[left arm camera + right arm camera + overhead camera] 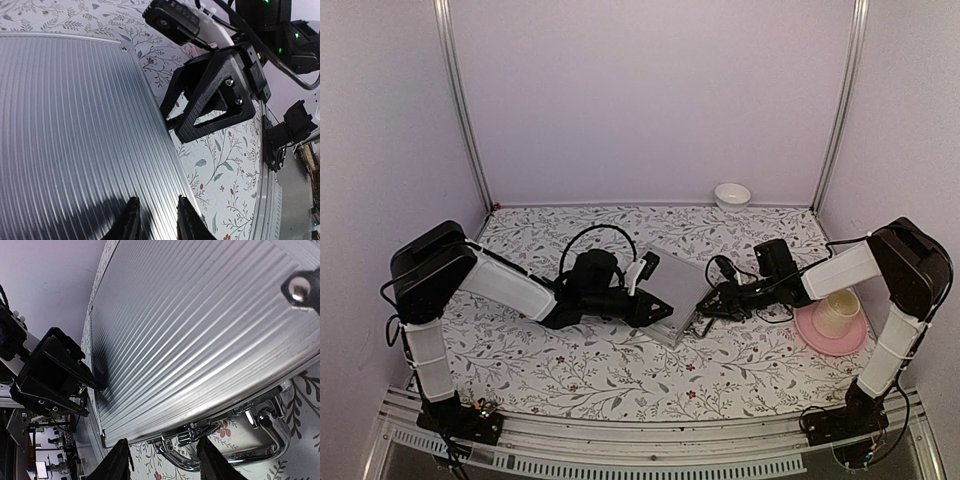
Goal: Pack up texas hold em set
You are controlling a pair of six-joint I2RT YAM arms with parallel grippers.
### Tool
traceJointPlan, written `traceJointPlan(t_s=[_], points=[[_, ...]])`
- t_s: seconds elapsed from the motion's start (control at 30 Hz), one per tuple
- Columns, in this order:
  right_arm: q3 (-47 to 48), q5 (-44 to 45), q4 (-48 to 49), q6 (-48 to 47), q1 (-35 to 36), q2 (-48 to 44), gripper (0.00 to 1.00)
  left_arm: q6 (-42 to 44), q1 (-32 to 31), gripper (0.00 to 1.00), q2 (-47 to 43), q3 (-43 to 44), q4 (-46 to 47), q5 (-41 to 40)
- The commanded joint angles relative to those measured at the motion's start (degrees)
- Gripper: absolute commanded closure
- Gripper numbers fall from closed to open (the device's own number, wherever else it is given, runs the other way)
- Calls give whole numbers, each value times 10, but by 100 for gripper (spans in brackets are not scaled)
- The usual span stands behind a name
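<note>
The silver ribbed briefcase [672,280] of the texas hold em set lies closed flat in the middle of the table, so its contents are hidden. My left gripper [663,309] rests its tips on the lid [75,125] near the front right edge. In the left wrist view this gripper [156,206] is open a narrow gap with nothing in it. My right gripper [706,303] is at the case's right edge. In the right wrist view it [162,452] is open, its fingers on either side of a chrome latch [192,432] beside the handle [240,455].
A cream cup [840,310] stands on a pink plate [815,337] at the right, close to the right arm. A small white bowl [732,194] sits at the back wall. Metal frame posts rise at both back corners.
</note>
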Motion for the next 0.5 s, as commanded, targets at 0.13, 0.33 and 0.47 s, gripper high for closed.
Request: traceJointPlan(t_s=[0.13, 0.33, 0.47], points=[[1, -22, 33, 10, 1, -26, 54, -6, -4, 74, 15, -12, -43, -6], [1, -27, 42, 13, 1, -11, 54, -7, -5, 74, 15, -12, -42, -4], [6, -28, 46, 17, 3, -10, 54, -7, -4, 74, 16, -12, -41, -3]])
